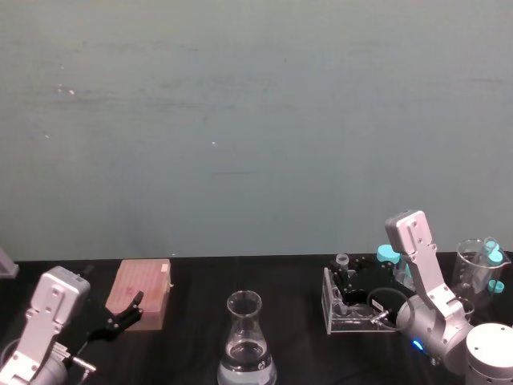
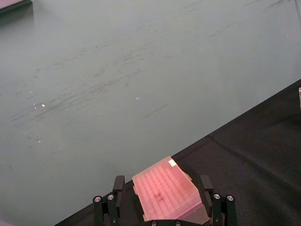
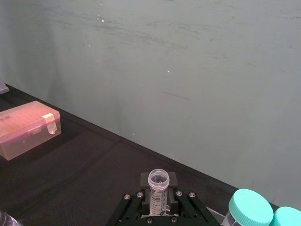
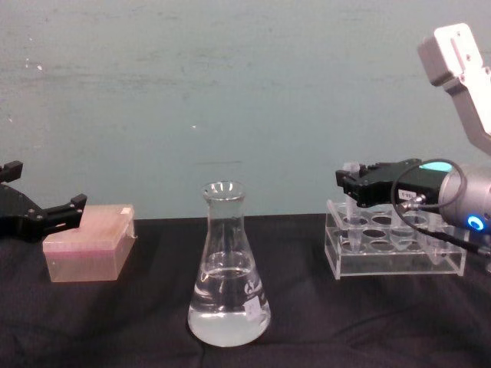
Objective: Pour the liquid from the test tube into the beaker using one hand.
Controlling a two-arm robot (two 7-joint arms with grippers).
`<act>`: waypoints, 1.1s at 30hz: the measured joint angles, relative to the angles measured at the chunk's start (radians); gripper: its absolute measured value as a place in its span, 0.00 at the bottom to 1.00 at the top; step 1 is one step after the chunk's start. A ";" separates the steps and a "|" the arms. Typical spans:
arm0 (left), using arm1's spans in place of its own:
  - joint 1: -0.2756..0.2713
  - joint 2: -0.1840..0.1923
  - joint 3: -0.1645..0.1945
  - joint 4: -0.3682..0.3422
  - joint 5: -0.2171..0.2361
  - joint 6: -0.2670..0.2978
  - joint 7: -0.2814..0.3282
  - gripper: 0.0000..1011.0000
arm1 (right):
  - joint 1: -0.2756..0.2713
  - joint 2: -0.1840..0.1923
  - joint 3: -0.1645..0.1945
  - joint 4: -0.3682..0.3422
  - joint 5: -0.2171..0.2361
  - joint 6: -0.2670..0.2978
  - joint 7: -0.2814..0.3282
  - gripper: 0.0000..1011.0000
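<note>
The test tube (image 3: 158,180) stands upright with its mouth uncovered, and my right gripper (image 3: 158,194) is shut on it just below the rim. Seen from the chest, the right gripper (image 4: 347,185) holds the test tube (image 4: 351,167) at the left end of the clear rack (image 4: 395,257), with the tube's lower part still inside the rack. The liquid inside the tube cannot be made out. The beaker (image 4: 229,284) stands at centre front, left of the rack, with clear liquid (image 4: 229,322) in its base. My left gripper (image 4: 46,185) hangs open at far left.
A pink tip box (image 4: 88,241) lies at the left, just beyond the left gripper (image 2: 161,184). Turquoise-capped tubes (image 1: 389,255) stand in the rack (image 1: 353,314). A glass container (image 1: 473,269) with another capped tube stands at far right. A green wall lies behind the black table.
</note>
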 joint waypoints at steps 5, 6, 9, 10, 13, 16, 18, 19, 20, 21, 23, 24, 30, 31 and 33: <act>0.000 0.000 0.000 0.000 0.000 0.000 0.000 0.99 | 0.000 0.000 0.001 0.000 0.000 0.000 0.000 0.21; 0.000 0.000 0.000 0.000 0.000 0.000 0.000 0.99 | 0.000 0.000 0.002 0.000 0.001 0.000 0.000 0.21; 0.000 0.000 0.000 0.000 0.000 0.000 0.000 0.99 | -0.001 0.000 0.002 -0.001 0.002 0.000 0.001 0.21; 0.000 0.000 0.000 0.000 0.000 0.000 0.000 0.99 | -0.001 0.000 0.002 -0.001 0.002 0.000 0.001 0.22; 0.000 0.000 0.000 0.000 0.000 0.000 0.000 0.99 | -0.002 0.001 0.003 -0.002 0.003 0.000 0.001 0.30; 0.000 0.000 0.000 0.000 0.000 0.000 0.000 0.99 | -0.002 0.001 0.003 -0.003 0.004 0.000 0.002 0.39; 0.000 0.000 0.000 0.000 0.000 0.000 0.000 0.99 | -0.002 0.001 0.004 -0.003 0.005 0.000 0.002 0.45; 0.000 0.000 0.000 0.000 0.000 0.000 0.000 0.99 | -0.002 0.001 0.004 -0.003 0.005 0.000 0.002 0.48; 0.000 0.000 0.000 0.000 0.000 0.000 0.000 0.99 | -0.002 0.001 0.004 -0.003 0.005 0.000 0.002 0.56; 0.000 0.000 0.000 0.000 0.000 0.000 0.000 0.99 | -0.002 0.001 0.004 -0.003 0.005 0.000 0.002 0.56; 0.000 0.000 0.000 0.000 0.000 0.000 0.000 0.99 | -0.003 0.001 0.004 -0.003 0.006 0.000 0.002 0.61; 0.000 0.000 0.000 0.000 0.000 0.000 0.000 0.99 | -0.003 0.001 0.004 -0.003 0.006 0.000 0.002 0.65; 0.000 0.000 0.000 0.000 0.000 0.000 0.000 0.99 | -0.003 0.001 0.005 -0.004 0.007 0.000 0.003 0.82; 0.000 0.000 0.000 0.000 0.000 0.000 0.000 0.99 | -0.003 0.001 0.005 -0.004 0.007 0.000 0.003 0.84; 0.000 0.000 0.000 0.000 0.000 0.000 0.000 0.99 | -0.003 0.001 0.005 -0.004 0.007 0.000 0.003 0.91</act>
